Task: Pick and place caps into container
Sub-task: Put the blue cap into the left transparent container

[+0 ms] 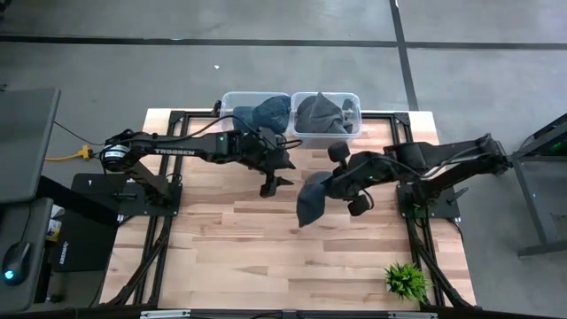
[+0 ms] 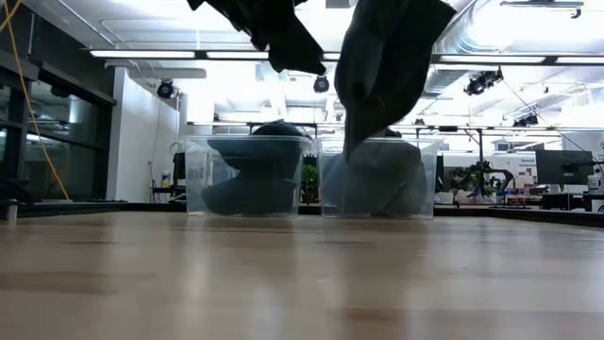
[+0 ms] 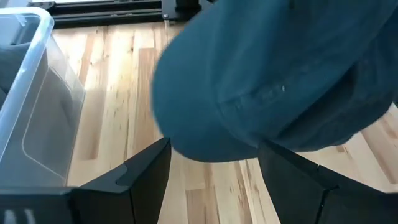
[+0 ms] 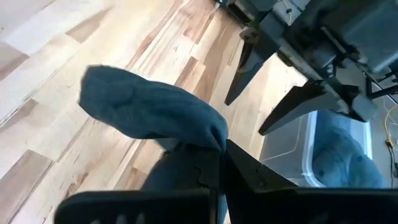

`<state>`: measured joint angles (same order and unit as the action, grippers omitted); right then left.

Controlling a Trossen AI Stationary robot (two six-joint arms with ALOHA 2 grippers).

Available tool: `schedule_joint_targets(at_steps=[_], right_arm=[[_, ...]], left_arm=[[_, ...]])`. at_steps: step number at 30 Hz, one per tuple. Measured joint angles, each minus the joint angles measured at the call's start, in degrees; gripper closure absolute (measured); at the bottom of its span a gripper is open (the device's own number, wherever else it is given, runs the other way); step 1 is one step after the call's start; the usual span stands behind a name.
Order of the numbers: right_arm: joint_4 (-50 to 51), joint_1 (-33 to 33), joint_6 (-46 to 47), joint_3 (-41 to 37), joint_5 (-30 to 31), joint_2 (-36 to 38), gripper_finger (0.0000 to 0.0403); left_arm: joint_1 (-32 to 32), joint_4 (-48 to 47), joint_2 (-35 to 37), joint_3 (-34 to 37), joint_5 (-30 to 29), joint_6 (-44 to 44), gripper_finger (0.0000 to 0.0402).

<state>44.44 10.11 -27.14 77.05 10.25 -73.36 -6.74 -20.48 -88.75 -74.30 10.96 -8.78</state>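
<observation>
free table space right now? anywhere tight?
Free: the table's front half, from the small plant across to the left arm's base. Also bare wood right of the right bin. Crowded: mid-table, where the right gripper holds a cap off the surface beside the open left gripper. Both bins hold caps, left bin included.

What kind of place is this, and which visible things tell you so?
Probably a robotics lab or workshop in an industrial building. The wooden table stands on a bare concrete floor, the low view shows exposed ceiling ducts and strip lights, and a monitor stands on a bench behind.
</observation>
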Motion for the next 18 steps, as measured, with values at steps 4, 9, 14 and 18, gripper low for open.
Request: schedule_joint_targets(at_steps=[4, 9, 14, 18], right_arm=[[4.2, 0.0, 1.1, 4.4, 0.6, 0.0, 0.0403], [9.3, 0.0, 2.2, 11.6, 0.7, 0.0, 0.0403], [15.8, 0.2, 3.0, 19.5, 0.0, 0.0, 0.0403], [20.2, 1.0, 4.4, 24.8, -3.4, 0.3, 0.0402]], left_arm=[[0.0, 0.3, -1.1, -0.1, -1.6, -0.1, 0.0163], [0.0, 0.8, -1.8, -0.1, -2.5, -2.2, 0.0163], [0.0, 3.6, -2.6, 0.1, -1.1, -1.3, 0.0163], [-0.7, 9.2, -2.5, 0.0, -2.1, 1.6, 0.0163]])
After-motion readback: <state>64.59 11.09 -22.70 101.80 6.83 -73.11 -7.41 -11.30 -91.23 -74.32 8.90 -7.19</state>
